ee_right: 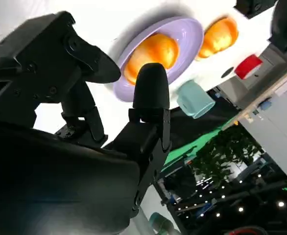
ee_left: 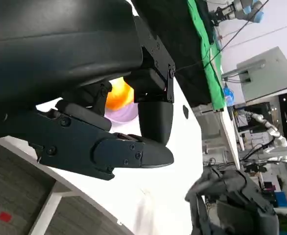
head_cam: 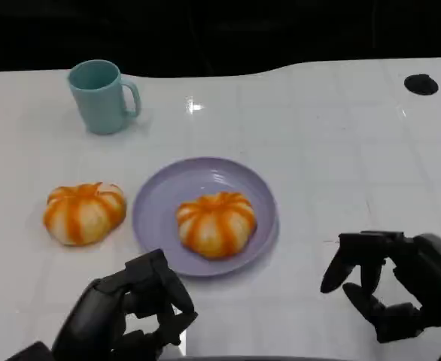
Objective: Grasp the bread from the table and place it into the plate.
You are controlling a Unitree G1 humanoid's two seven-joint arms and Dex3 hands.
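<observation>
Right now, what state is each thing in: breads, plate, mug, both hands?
Bread on plate: resting in the plate, not held.
Bread on table: on the table left of the plate, untouched.
Plate: holds one bread.
Mug: upright, behind the plate.
Left hand: holds nothing, fingers curled.
Right hand: closing, holds nothing.

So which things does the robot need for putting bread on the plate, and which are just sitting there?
For the job:
- bread on the table, beside the plate
- purple plate
- left hand and right hand, both holding nothing

Just lying about:
- bread already on the plate
- teal mug, standing behind the plate
</observation>
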